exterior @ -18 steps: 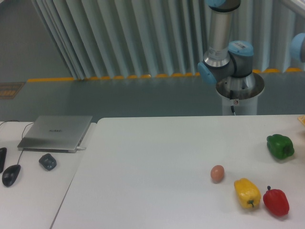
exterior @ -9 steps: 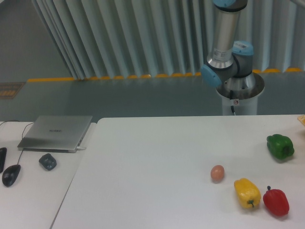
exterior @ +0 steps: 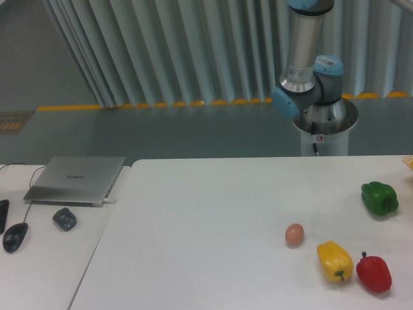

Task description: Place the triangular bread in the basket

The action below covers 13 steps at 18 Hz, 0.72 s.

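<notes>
- White worktop (exterior: 213, 213) carries a brown egg (exterior: 294, 234) and yellow (exterior: 335, 261), red (exterior: 373, 273) and green (exterior: 379, 198) peppers, loosely spread, easing access.
- Claw is out of view.

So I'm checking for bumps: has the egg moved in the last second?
No. The egg sits at the same spot, left of and slightly above the yellow pepper, with the same gap as before.

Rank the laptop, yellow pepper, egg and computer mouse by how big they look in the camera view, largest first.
1. Laptop
2. Yellow pepper
3. Mouse
4. Egg
</notes>
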{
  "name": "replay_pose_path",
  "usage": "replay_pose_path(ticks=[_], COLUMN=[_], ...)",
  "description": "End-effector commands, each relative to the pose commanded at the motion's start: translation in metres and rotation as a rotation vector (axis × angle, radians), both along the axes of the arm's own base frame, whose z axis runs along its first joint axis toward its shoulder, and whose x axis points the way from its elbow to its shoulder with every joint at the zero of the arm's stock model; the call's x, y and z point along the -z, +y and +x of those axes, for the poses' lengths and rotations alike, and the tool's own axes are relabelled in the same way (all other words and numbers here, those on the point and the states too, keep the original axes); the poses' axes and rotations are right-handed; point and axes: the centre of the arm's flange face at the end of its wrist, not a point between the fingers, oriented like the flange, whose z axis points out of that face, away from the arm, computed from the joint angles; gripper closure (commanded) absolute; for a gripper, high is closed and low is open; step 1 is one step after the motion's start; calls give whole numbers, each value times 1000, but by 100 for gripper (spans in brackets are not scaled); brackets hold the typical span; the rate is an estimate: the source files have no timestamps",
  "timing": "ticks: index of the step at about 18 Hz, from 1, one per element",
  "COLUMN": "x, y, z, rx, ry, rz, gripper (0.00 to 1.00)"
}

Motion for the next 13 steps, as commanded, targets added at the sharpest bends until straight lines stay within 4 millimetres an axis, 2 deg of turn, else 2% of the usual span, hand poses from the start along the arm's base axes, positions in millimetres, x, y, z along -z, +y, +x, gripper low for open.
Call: replay_pose_path(ticks=[5,8,9,10,13], x=[-10,-20,-20,-11,-7], y=[33,60,69,81,90], z=[34,46,54,60,66], rx=[76,129,153,178,190], ry=[-36,-4,11,14,6], rz=[-21,-47,-73,-112,-106], gripper=[0,0,0,0,0])
